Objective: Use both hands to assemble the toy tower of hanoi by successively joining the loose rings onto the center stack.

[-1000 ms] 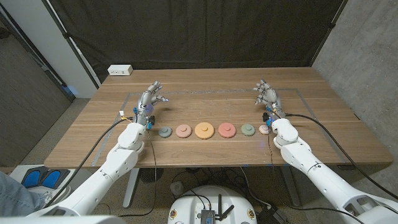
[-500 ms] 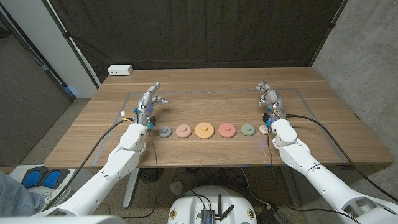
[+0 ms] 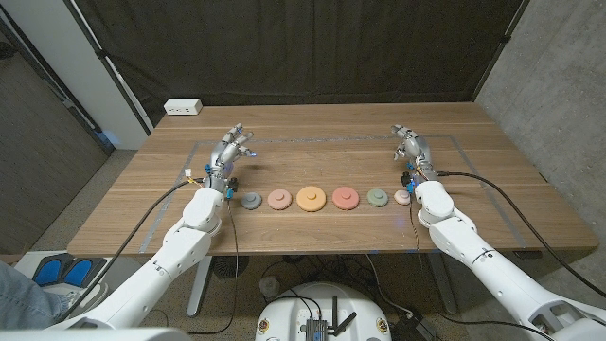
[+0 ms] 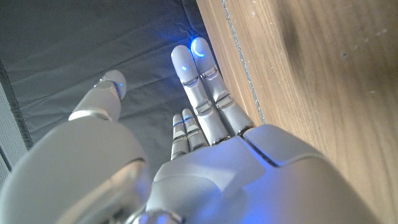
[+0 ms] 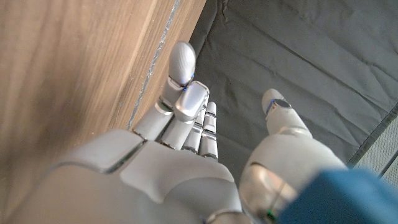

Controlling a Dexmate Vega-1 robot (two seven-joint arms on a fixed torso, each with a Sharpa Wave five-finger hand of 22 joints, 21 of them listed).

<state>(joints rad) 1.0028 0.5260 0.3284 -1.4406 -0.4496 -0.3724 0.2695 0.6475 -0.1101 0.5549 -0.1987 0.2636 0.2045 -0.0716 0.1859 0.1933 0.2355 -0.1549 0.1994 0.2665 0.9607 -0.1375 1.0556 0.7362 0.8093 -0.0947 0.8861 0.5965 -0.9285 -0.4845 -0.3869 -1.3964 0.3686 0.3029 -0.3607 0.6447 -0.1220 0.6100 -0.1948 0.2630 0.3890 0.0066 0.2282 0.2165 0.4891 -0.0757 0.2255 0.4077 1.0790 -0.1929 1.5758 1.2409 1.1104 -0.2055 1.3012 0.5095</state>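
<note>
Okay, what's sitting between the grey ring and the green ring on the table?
In the head view, three rings lie in a row between the grey ring and the green ring: a pink ring, a larger orange ring and a red ring.

A white power strip (image 3: pixel 183 107) sits at the wooden counter's (image 3: pixel 312 152) far left corner; a dark curtain (image 3: pixel 303 47) hangs behind the counter.

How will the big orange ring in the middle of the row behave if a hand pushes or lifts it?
The orange ring lies flat and wide on the table, so it will probably slide, not roll or tip. It looks rigid. Its low edge may be hard to grip, perhaps easier by the raised centre.
</note>
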